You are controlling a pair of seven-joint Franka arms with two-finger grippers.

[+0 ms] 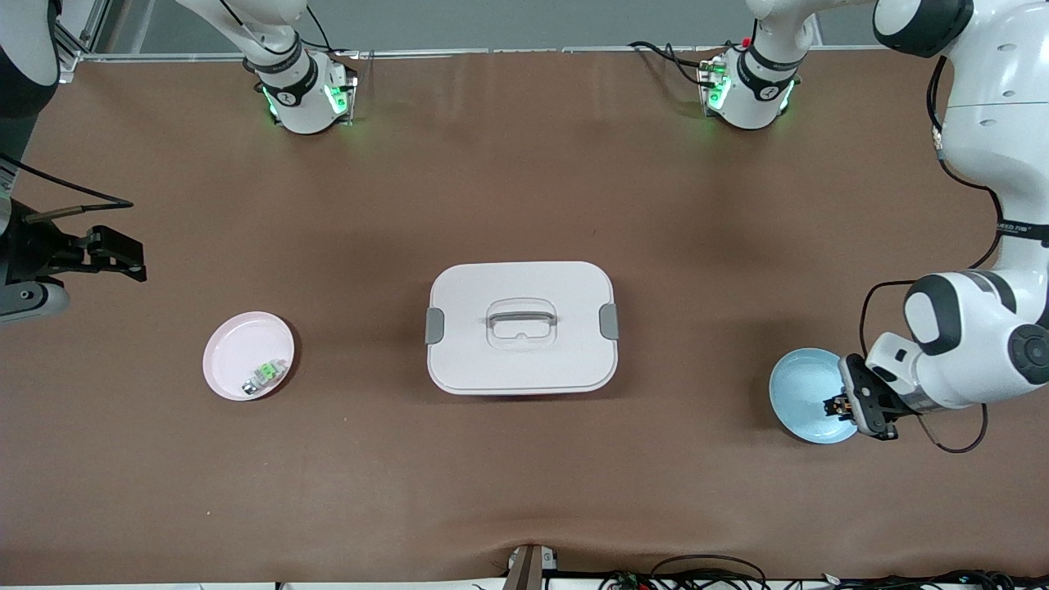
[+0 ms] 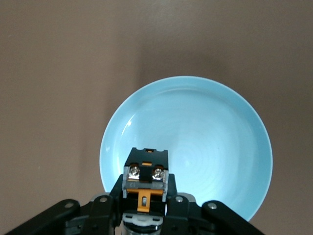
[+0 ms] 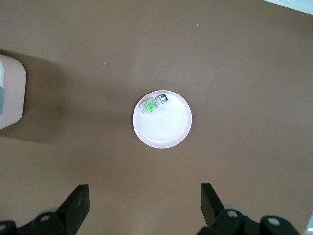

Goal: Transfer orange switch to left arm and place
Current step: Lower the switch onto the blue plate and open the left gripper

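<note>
Front view: the left pincer [image 1: 837, 406] clamps the orange switch [image 1: 836, 405] over the blue plate [image 1: 799, 393], at three o'clock from the box [image 1: 521, 328]. Left wrist view: black body, orange middle, two silver screws. Right wrist view: right pincer [image 3: 145, 201] wide above the pink plate [image 3: 166, 129].

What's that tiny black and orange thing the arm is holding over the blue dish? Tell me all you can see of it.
The orange switch is a small blocky black part with an orange middle strip and tab, and two silver screws on a pale plate. It looks like hard plastic. The left gripper holds it between its black fingers, over the edge area of the round blue plate. Whether it touches the plate cannot be told.
</note>
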